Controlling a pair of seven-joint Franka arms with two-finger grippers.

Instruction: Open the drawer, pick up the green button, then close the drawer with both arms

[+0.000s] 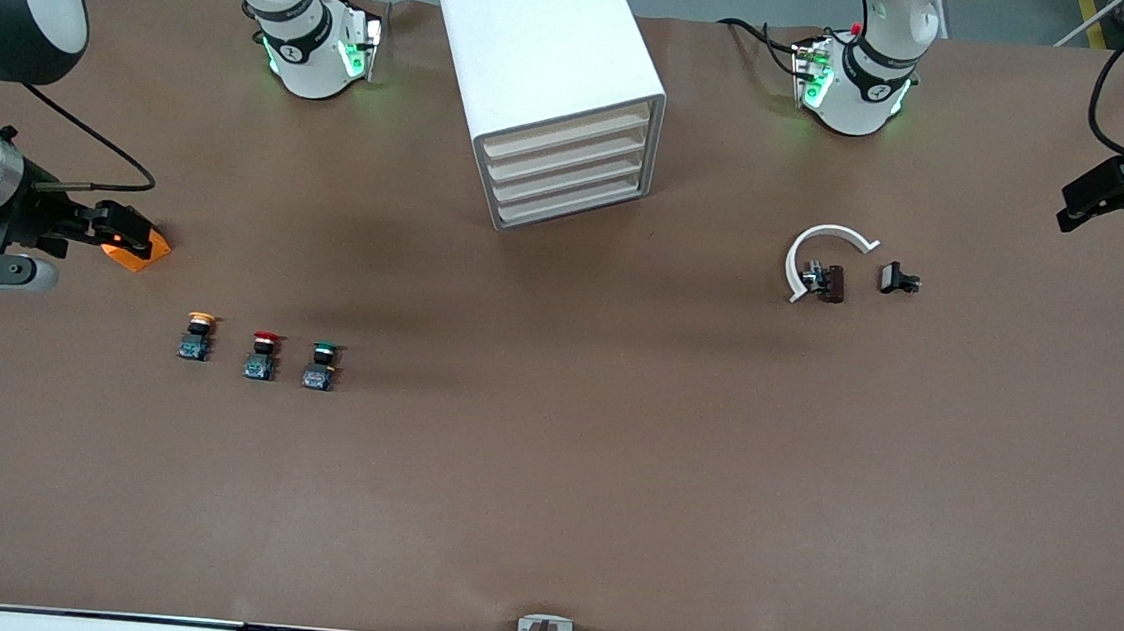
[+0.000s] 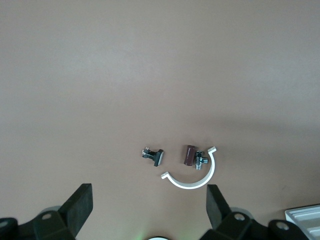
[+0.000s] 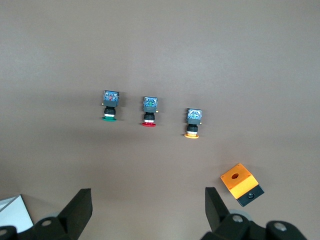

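Observation:
The white cabinet (image 1: 543,43) stands between the arm bases. All four drawers are shut, and the lowest drawer (image 1: 568,212) is flush with the others. The green-capped button (image 1: 320,366) stands on the table nearer the front camera, toward the right arm's end; it also shows in the right wrist view (image 3: 110,106). My right gripper (image 1: 127,229) (image 3: 148,207) is open and empty, up over the table beside an orange block. My left gripper (image 1: 1072,207) (image 2: 149,207) is open and empty, up over the left arm's end of the table.
A red-capped button (image 1: 261,355) and a yellow-capped button (image 1: 196,336) stand in a row with the green one. An orange block (image 1: 141,248) lies below the right gripper. A white half-ring clamp (image 1: 821,254), a brown part (image 1: 831,283) and a small black part (image 1: 898,279) lie toward the left arm's end.

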